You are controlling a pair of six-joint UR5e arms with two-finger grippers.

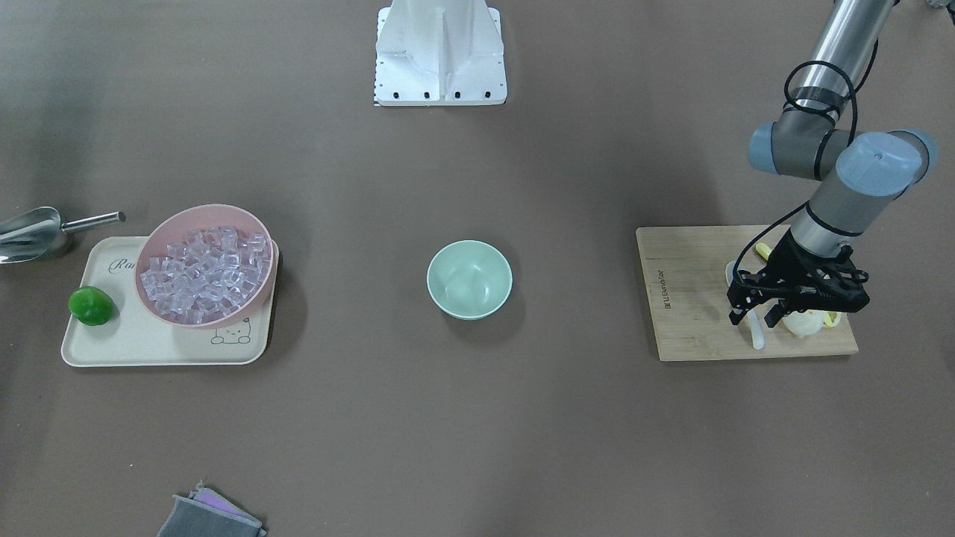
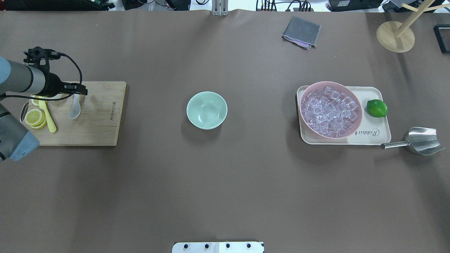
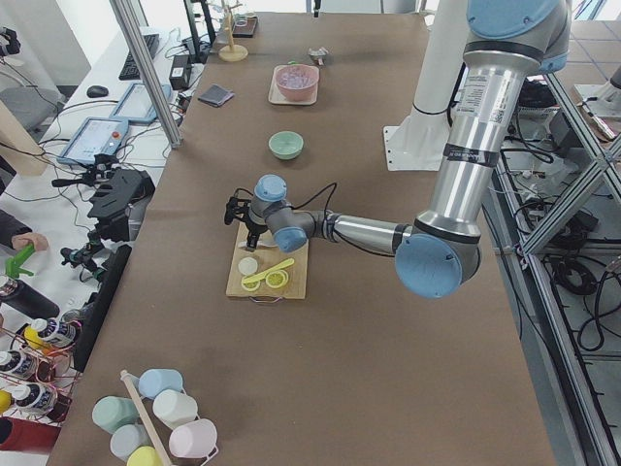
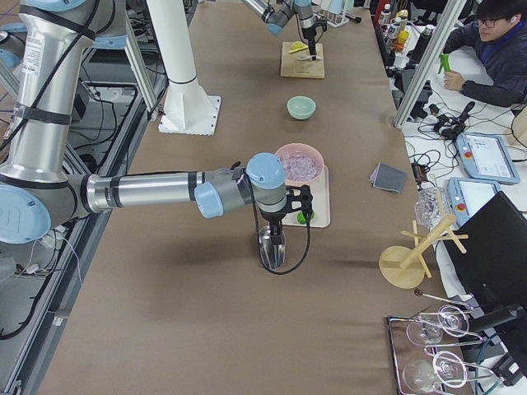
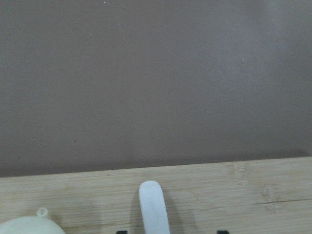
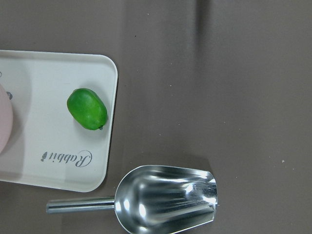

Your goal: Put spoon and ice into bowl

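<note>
The white spoon [image 2: 74,109] lies on the wooden cutting board [image 2: 98,119] at the table's left end. Its handle tip shows in the left wrist view [image 5: 154,207]. My left gripper [image 2: 75,92] hangs low over the spoon's handle [image 1: 756,333], open, with a fingertip on each side and clear of it. The mint-green bowl [image 2: 206,110] stands empty at mid-table [image 1: 469,279]. The clear ice cubes [image 2: 329,110] fill the pink bowl [image 1: 254,224]. My right gripper [image 4: 280,216] shows only in the exterior right view, above the metal scoop [image 6: 165,199]; I cannot tell whether it is open or shut.
Lemon slices [image 2: 35,117] and a thin yellow utensil [image 2: 47,116] lie on the board beside the spoon. The pink bowl and a lime [image 2: 377,108] sit on a cream tray [image 2: 372,137]. A grey cloth [image 2: 301,31] and a wooden stand [image 2: 395,37] are at the far side.
</note>
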